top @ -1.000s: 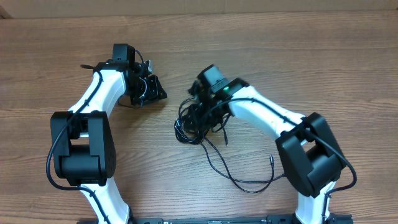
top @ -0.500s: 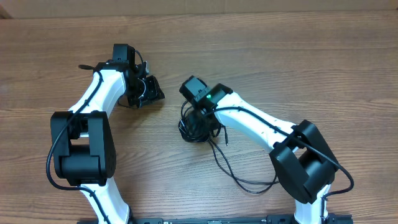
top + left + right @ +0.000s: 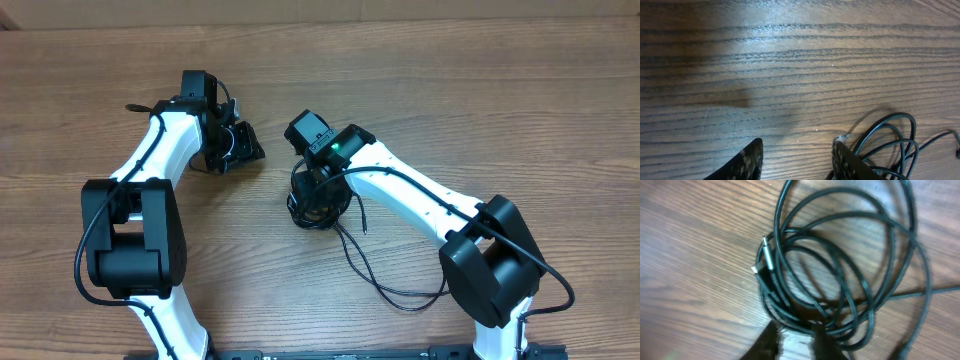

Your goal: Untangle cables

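Several cables (image 3: 318, 200) sit knotted on the tabletop (image 3: 520, 90). Our right jaws reach down onto them, likely to tug a loop, but we cannot tell if they pinch. Beside the cables, our left jaws hang open, empty.

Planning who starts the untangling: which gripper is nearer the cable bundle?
Right. The right gripper hangs directly over the cable bundle, fingertips at its edge. The left gripper is off to one side, the loops lying just outside one finger.
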`<state>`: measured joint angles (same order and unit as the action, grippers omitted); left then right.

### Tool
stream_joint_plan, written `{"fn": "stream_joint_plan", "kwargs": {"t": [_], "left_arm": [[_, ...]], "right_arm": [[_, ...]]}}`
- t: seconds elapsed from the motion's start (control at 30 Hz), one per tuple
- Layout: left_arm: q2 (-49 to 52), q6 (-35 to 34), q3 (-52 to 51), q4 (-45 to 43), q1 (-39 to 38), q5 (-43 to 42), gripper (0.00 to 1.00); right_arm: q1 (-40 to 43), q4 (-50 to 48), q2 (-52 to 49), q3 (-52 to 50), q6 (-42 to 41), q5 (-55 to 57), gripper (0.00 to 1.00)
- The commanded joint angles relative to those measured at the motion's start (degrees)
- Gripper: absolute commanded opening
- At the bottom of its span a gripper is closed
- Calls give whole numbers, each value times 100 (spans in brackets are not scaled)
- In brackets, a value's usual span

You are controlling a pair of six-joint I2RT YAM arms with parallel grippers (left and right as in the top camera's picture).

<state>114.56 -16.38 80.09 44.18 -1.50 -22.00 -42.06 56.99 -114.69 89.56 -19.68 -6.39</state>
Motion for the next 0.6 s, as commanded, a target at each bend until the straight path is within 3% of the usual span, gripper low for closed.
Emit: {"fn": "stream_joint_plan", "kwargs": {"t": [0.0,0.23,0.3,0.43,0.47,0.57], "left_arm": [[96,-39,74,17,-39,31,45],[96,-37,74,17,-39,9,45],[96,-39,74,17,-39,9,45],[96,-37,74,17,-39,-11,44],[96,-35,74,20,-42,-48,42],[96,114,74,17,-44,-295,42]], "right_arm": [[-55,-26,138,44,374,-385,4],[-140,-17,-37,42,494,-310,6],[-138,17,-85,42,433,-302,15],[-118,280,-109,42,-452,570,20],[-92,387,-107,42,-772,841,30],[59,686,-107,42,-1401,1086,42]]}}
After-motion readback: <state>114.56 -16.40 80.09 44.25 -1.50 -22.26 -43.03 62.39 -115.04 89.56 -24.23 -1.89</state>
